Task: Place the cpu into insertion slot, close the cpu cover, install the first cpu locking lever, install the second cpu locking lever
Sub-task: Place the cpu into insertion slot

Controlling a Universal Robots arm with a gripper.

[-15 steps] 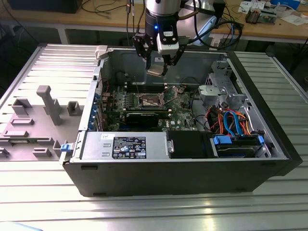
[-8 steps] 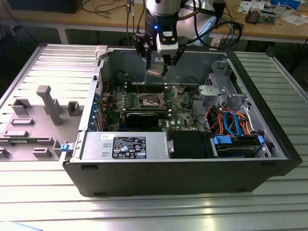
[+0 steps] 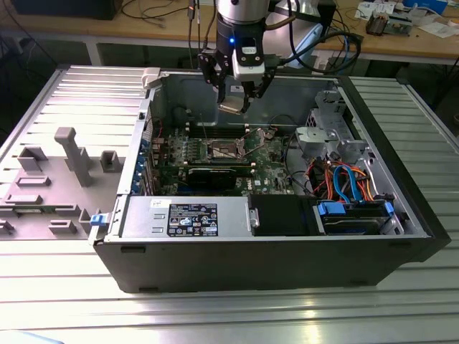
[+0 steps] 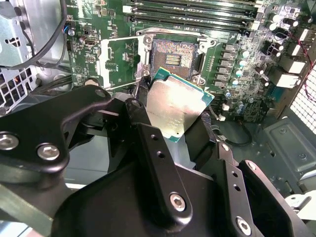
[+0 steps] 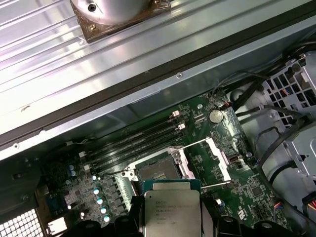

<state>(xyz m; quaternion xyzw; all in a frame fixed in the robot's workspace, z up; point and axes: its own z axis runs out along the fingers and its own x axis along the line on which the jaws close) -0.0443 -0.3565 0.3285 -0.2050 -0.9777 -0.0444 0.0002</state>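
Note:
My gripper [image 3: 234, 104] hangs inside the open computer case, shut on the cpu [image 3: 230, 108], a flat square chip with a silvery top. In both wrist views the cpu [image 4: 175, 106] [image 5: 171, 207] sits tilted between the black fingers [image 4: 157, 158], a short way above the board and beside the insertion slot [image 4: 174, 57] [image 5: 157, 173]. The slot [image 3: 222, 150] lies bare, its dark pin field showing. The cpu cover [image 4: 121, 61] [image 5: 213, 159] is swung open to one side of the slot. Thin wire locking levers [image 5: 195, 144] stand raised by the socket.
Long memory slots [image 5: 138, 143] run beside the socket. A long black card [image 3: 215, 175], the power supply [image 3: 190, 218], a drive cage [image 3: 323, 136] and coloured cables [image 3: 348, 183] fill the case. A grey fixture plate [image 3: 68, 158] lies on the exterior view's left.

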